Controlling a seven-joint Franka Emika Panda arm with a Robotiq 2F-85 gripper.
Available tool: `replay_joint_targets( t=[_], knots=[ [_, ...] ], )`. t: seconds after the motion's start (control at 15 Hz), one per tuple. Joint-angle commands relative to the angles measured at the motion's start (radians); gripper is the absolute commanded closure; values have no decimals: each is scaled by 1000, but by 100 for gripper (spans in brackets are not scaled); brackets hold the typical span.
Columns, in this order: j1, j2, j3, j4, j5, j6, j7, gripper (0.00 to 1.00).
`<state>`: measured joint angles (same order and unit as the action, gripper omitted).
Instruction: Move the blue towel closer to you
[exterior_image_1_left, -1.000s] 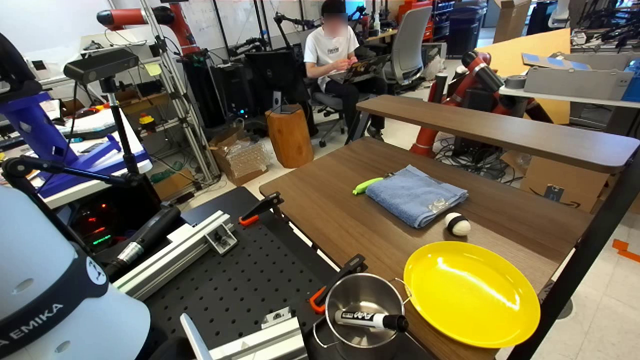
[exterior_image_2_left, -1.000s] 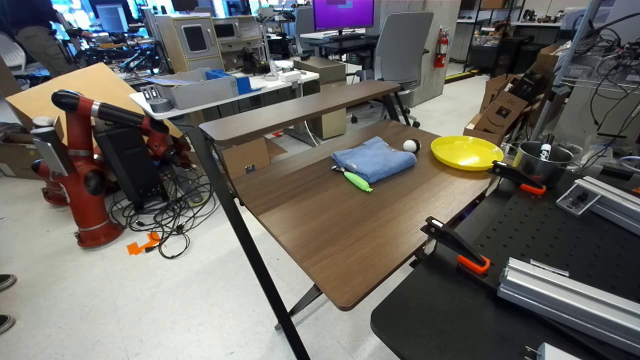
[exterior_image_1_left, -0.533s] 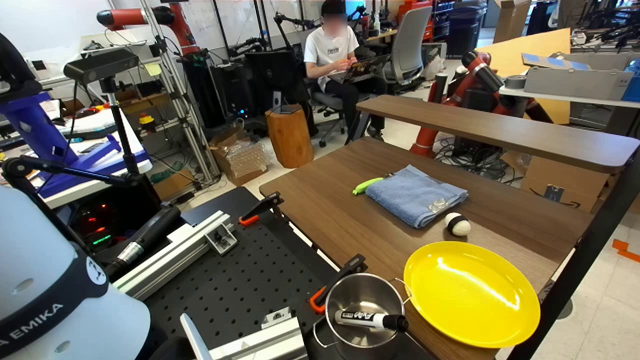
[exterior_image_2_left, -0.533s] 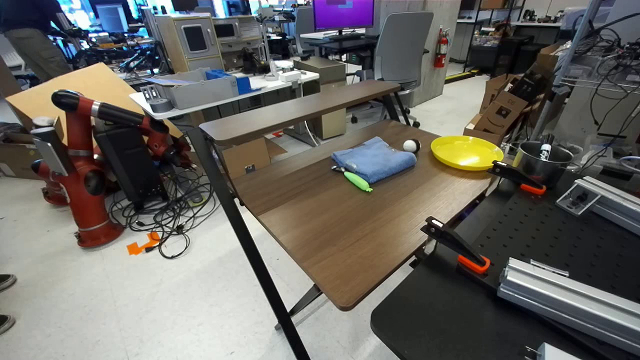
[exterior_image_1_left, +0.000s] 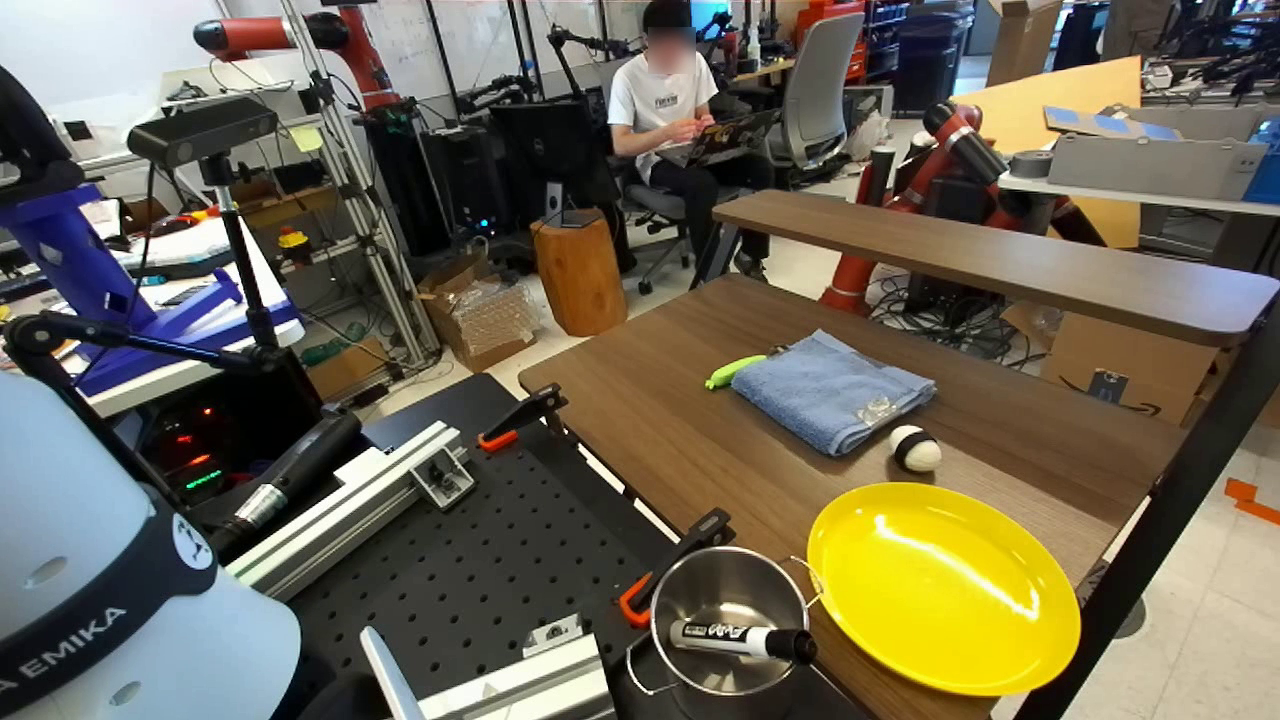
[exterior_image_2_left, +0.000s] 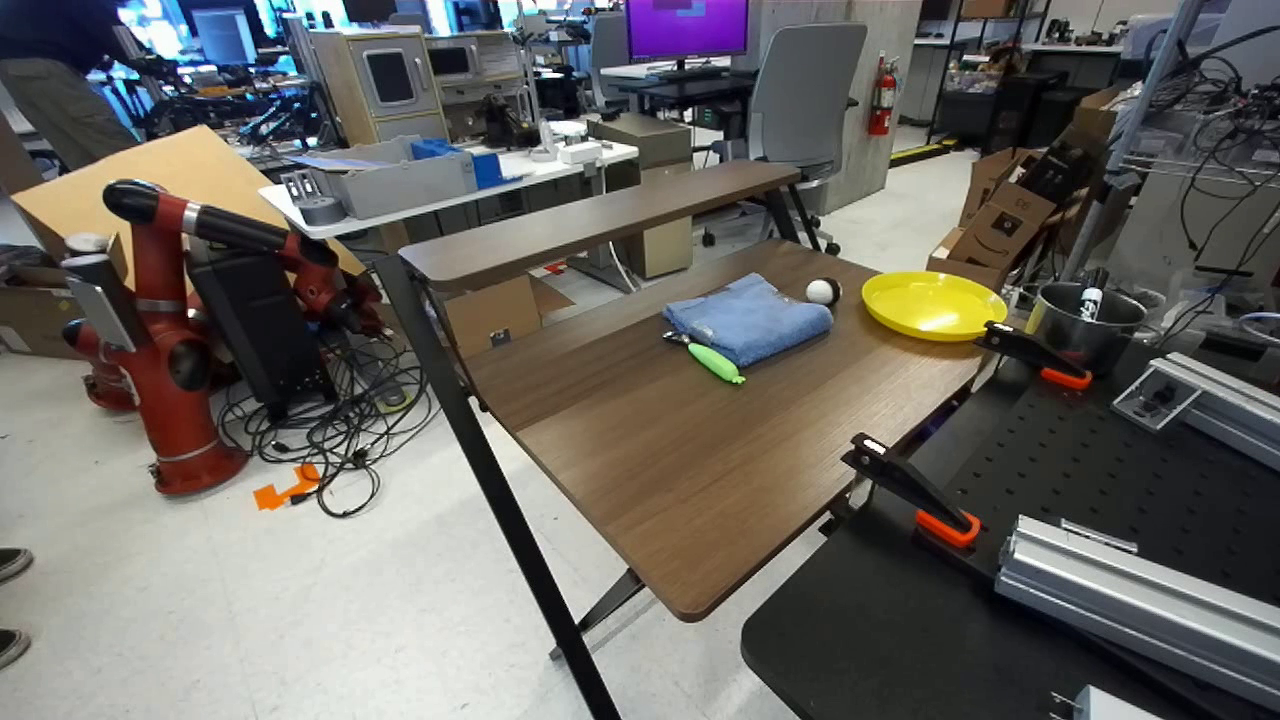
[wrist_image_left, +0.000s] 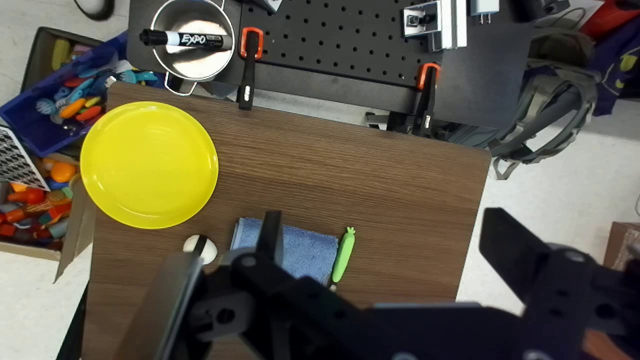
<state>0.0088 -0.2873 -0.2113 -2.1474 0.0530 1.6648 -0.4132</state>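
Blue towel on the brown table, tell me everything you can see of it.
The blue towel is a muted, fuzzy cloth folded into a layered, rough square. It lies flat on the brown table; a clear shiny patch I can't identify shows near one corner. A green-handled tool lies along one side, possibly touching; a striped ball sits close but apart. In the wrist view the open gripper hides part of it.

Towel rough, matt cloth; plate glossy plastic; pot shiny metal; tabletop wood-grained.
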Motion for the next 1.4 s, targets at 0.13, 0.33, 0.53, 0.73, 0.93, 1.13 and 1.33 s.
replay_joint_targets(
  t=[0.13,0.33,0.53,0.73,0.93,1.13,1.33],
  knots=[
    [-24,2,21,2,5,-3,-5,0],
    [-24,2,21,2,5,-3,-5,0],
    [-24,2,21,2,5,-3,-5,0],
    [-24,2,21,2,5,-3,-5,0],
    [-24,2,21,2,5,-3,-5,0],
    [-23,0,17,-3,21,10,-14,0],
    [-25,31,9,12,59,42,-16,0]
  ],
)
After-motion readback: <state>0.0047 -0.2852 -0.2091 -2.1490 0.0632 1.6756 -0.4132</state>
